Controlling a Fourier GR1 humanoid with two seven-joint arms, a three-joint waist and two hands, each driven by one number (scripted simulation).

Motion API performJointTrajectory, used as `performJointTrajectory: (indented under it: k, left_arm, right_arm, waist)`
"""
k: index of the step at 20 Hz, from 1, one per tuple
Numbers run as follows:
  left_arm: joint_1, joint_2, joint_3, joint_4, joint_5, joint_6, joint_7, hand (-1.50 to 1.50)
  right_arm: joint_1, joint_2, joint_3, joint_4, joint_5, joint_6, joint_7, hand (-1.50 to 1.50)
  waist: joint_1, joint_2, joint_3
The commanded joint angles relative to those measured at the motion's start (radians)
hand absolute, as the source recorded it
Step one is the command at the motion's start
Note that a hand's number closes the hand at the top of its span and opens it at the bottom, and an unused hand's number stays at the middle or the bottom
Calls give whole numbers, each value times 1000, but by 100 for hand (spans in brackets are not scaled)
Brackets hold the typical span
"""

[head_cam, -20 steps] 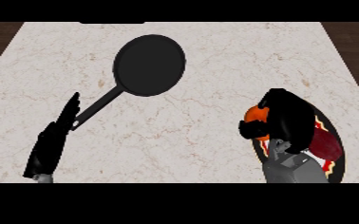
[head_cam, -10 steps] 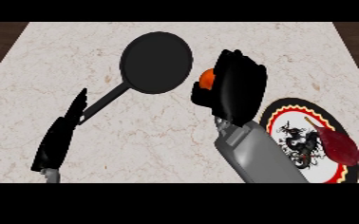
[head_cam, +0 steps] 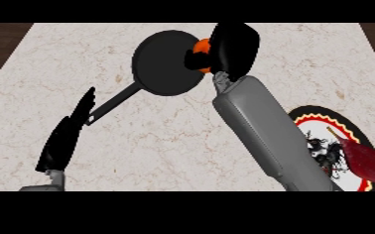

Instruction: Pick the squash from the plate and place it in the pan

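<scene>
Since prev. frame, right hand (head_cam: 233,47) has travelled from beside the pan (head_cam: 167,62) to its right rim, squash (head_cam: 203,47) carried along; left hand (head_cam: 66,136) much as before.

Near to far, ref. pan:
- 1 left hand, below-left of pan, just beside handle end; fingers straight, holding nothing.
- 1 plate (head_cam: 311,120), red/black pattern, well below-right of pan, partly behind right forearm (head_cam: 267,131); no squash on it.
- 1 pan, black, handle running down-left.
- 1 squash, orange, at pan's right rim, fingers of right hand curled round it. Contact w/ pan: cannot tell.
</scene>
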Motion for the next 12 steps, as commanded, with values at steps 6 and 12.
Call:
performJointTrajectory:
  k: [6,12]
  left_arm:
    - [-49,-32,-52,-5,-47,16,28,0]
    - [-48,-15,-31,9,-22,-8,0,0]
  right_arm:
    - [-163,7,-94,410,-192,-288,-30,150]
    - [-216,7,-114,639,-302,-213,-181,150]
  waist:
    - [51,19,1]
    - [66,27,0]
